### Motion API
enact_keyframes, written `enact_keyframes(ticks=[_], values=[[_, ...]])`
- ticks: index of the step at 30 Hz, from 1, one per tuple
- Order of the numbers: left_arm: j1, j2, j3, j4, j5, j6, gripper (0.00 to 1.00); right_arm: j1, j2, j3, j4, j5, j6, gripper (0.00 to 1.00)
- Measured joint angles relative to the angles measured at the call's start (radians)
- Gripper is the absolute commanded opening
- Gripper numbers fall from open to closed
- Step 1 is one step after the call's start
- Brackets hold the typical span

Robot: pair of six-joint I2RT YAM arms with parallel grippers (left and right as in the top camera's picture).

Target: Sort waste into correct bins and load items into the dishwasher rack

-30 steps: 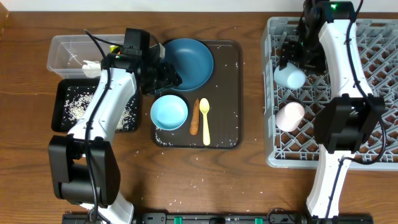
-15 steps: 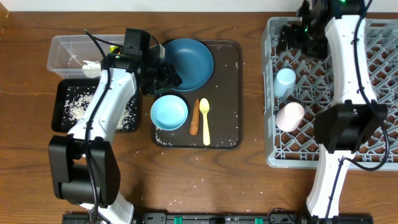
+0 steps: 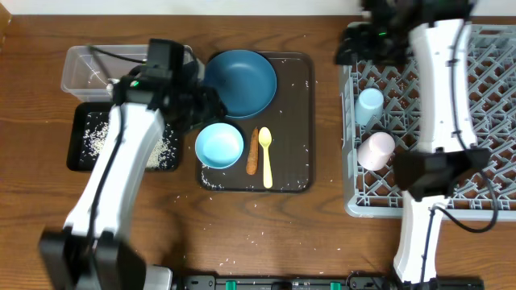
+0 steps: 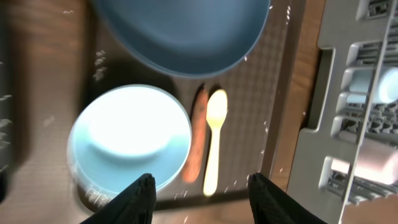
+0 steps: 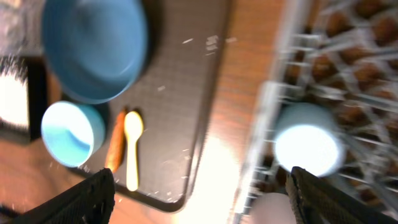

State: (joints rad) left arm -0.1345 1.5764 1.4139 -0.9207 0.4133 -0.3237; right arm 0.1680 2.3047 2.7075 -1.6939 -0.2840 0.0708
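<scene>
Well, my left gripper [image 4: 200, 182] hangs spread and empty above the near ends of the food stick [image 4: 194, 140] and spoon [image 4: 213, 140], side by side; I'd come down square on both, clear of the bowl [image 4: 130, 137] to their left. My right gripper [image 5: 200, 180], spread wider and empty, hovers over the far left corner of the rack [image 3: 492, 121].

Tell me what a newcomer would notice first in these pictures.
The large grey plastic lattice rack fills the right side, with a small light blue cup and a small pink cup near its left edge. At centre, a dark brown serving tray carries a dark blue round plate, a light blue bowl, an orange-brown food stick and a pale yellow spoon. White rice grains speckle the shallow black tray at left.
</scene>
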Motion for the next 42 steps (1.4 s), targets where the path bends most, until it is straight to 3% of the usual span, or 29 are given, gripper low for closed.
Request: enact_keyframes(ticks=[8, 21, 30, 35, 42], values=[[-0.04, -0.124, 0.0, -0.187, -0.156, -0.045, 0.5, 0.175, 0.0, -0.049, 0.005, 0.07, 0.072, 0.78], [-0.04, -0.123, 0.0, -0.22, -0.245, -0.073, 0.49, 0.384, 0.0, -0.303, 0.147, 0.109, 0.158, 0.66], [-0.056, -0.123, -0.086, -0.165, -0.259, -0.076, 0.44, 0.409, 0.0, -0.356, 0.23, 0.121, 0.2, 0.67], [-0.139, -0.112, -0.148, -0.047, -0.268, -0.076, 0.44, 0.408, 0.0, -0.358, 0.237, 0.124, 0.206, 0.7], [-0.25, -0.032, -0.163, -0.014, -0.332, -0.081, 0.44, 0.408, 0.0, -0.359, 0.245, 0.124, 0.206, 0.69]])
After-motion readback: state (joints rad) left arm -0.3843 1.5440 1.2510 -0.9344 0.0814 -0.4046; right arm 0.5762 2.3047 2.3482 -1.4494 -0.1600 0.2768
